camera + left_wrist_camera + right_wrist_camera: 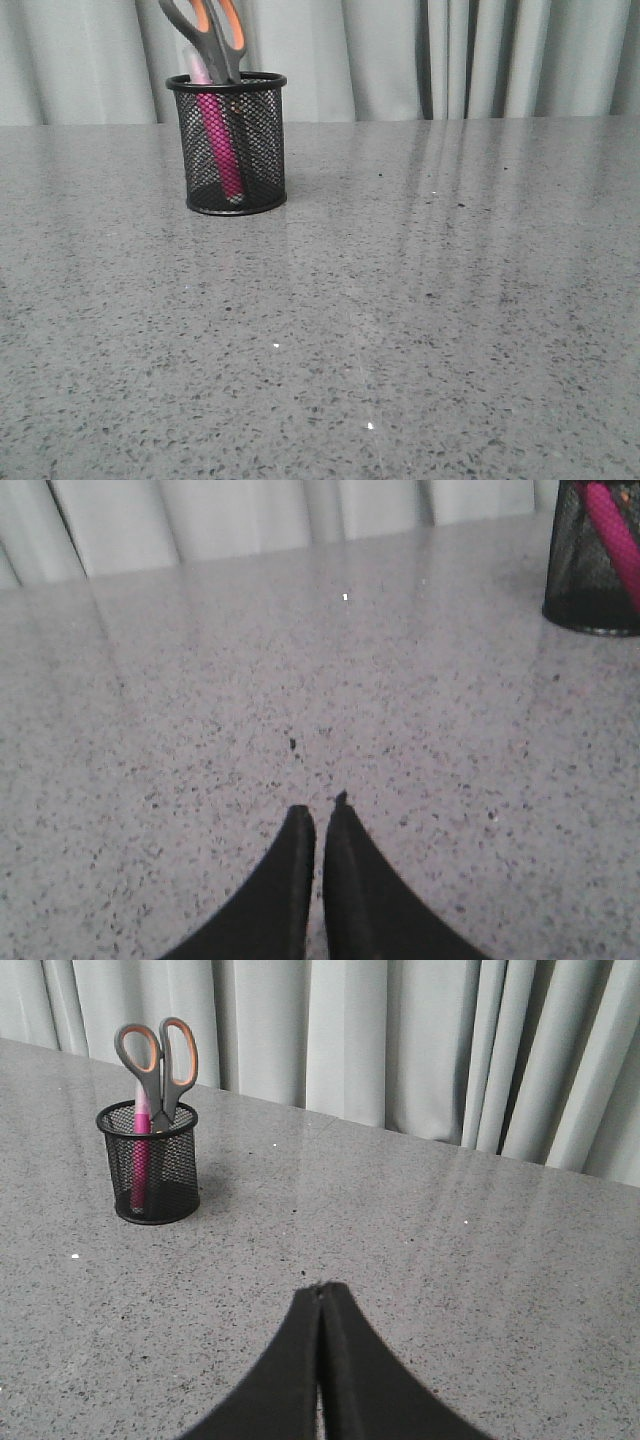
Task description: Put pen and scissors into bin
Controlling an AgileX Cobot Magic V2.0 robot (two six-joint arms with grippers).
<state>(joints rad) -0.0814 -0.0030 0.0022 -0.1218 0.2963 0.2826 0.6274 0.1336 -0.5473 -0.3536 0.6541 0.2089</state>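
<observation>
The black mesh bin (230,145) stands upright at the back left of the grey table. The pink pen (218,140) leans inside it, its pale end above the rim. The scissors (205,30) stand in it blades down, their grey and orange handles sticking out. The bin also shows in the right wrist view (149,1163) with the scissors (158,1055) and the pen (140,1160), and at the edge of the left wrist view (595,560) with the pen (615,535). My left gripper (319,812) and my right gripper (320,1290) are shut and empty, over bare table, away from the bin. Neither shows in the front view.
Grey-green curtains (420,55) hang behind the table's far edge. The speckled grey tabletop (400,320) stretches wide in front of and right of the bin.
</observation>
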